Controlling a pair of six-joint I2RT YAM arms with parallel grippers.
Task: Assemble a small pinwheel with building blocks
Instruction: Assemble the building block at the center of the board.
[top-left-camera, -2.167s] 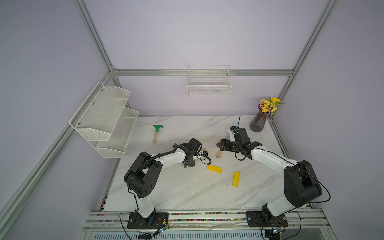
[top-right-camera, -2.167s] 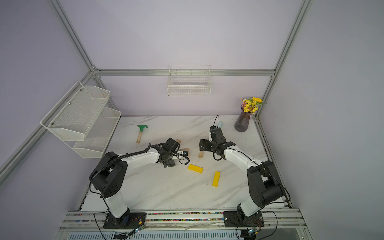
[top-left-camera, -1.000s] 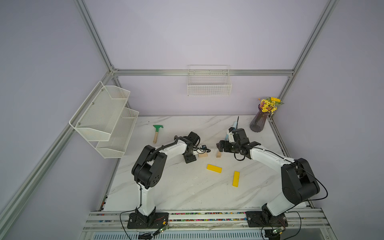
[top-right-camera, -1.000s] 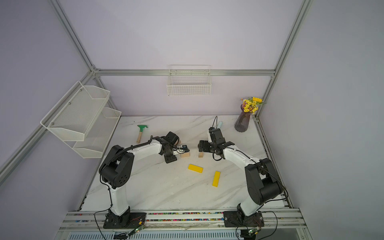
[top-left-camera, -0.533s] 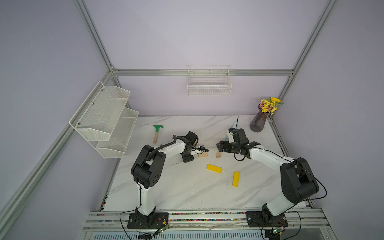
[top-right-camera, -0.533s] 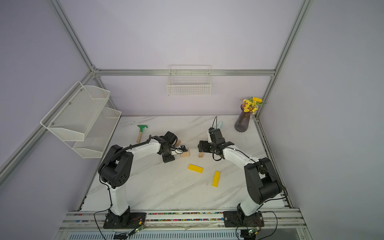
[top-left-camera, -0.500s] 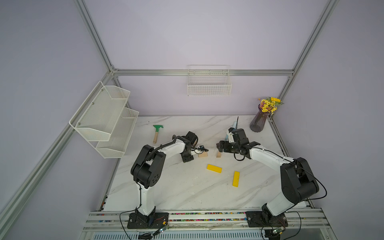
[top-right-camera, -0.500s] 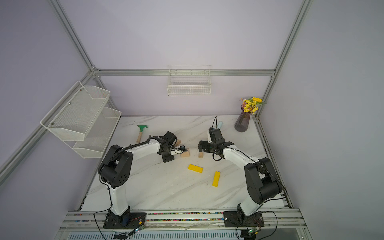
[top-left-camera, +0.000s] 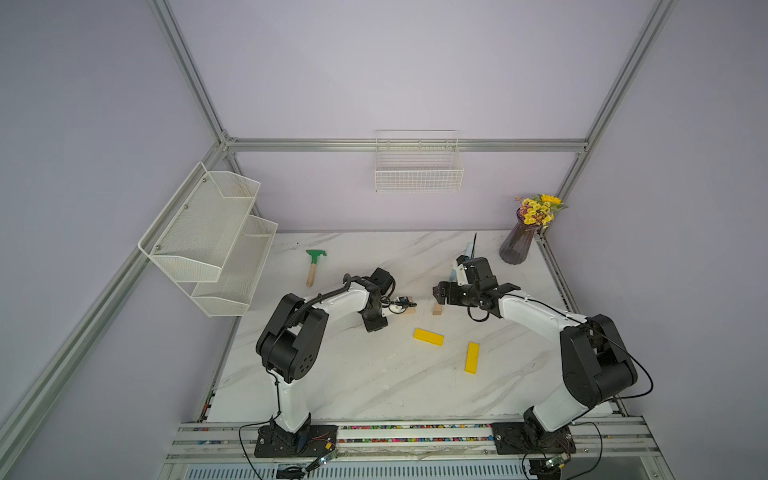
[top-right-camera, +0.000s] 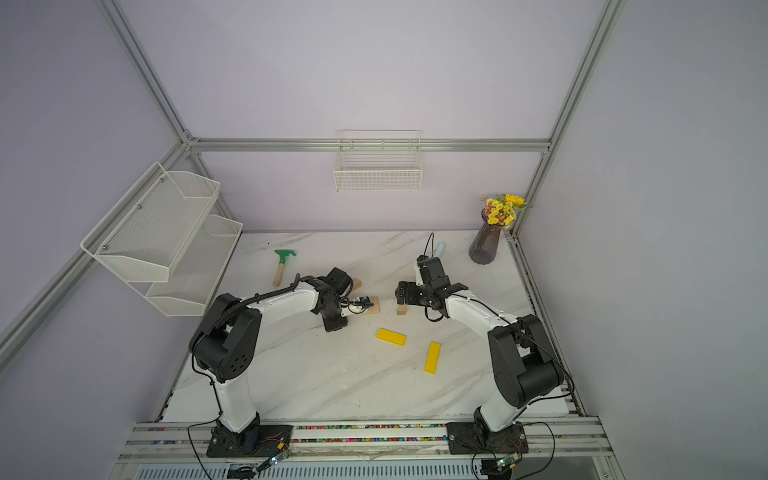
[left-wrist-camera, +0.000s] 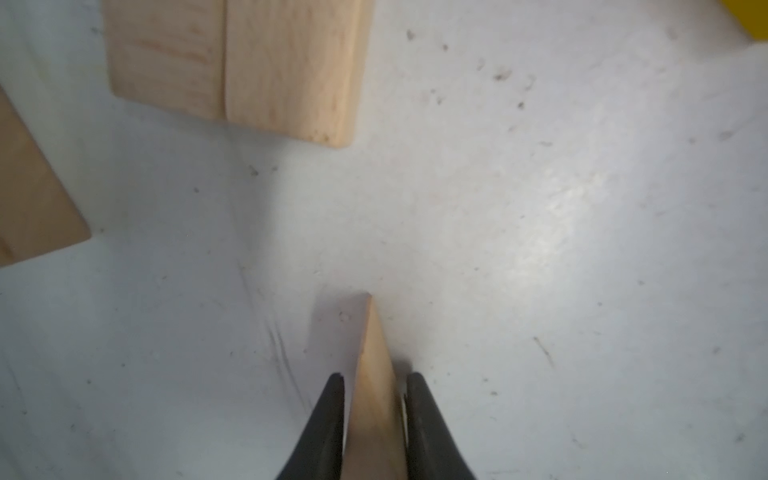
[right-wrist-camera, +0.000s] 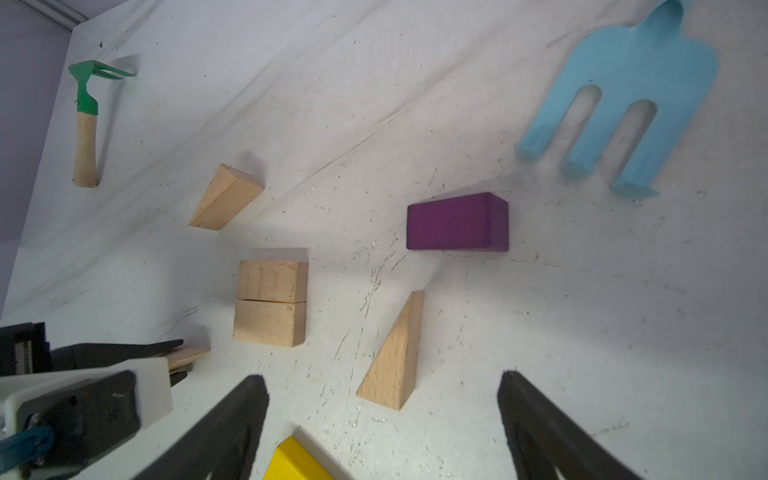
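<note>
Step in hand: grasp of the first blade. The left fingers (left-wrist-camera: 328, 415) pinch a pale wood wedge (left-wrist-camera: 374, 365), one finger on each flat face; its thin end juts past the fingertips; it appears to rest on the counter (left-wrist-camera: 540, 208), not yet lifted.

The pinwheel (right-wrist-camera: 270, 303) so far consists of its hub alone: two rectangular blocks laid side by side and touching to form a square. It lies ahead of the left fingertips, off to one side and apart from the pinched wedge; no wedge touches it.

The right fingers (right-wrist-camera: 232, 419) are spread wide and hold nothing. A second wood wedge (right-wrist-camera: 392, 357) lies on the counter between them, touching neither. The purple wedge (right-wrist-camera: 457, 222) lies beyond their tips; a third wood wedge (right-wrist-camera: 224, 197) lies past the hub, well apart from both pairs of fingers. The yellow bars (top-left-camera: 428, 336) lie back from the fingers, toward the arm bases.

Next move, as judged: carry the pinched wedge forward to the hub; turn it so that a straight side meets a hub edge flush; release without pushing the two blocks apart.
</note>
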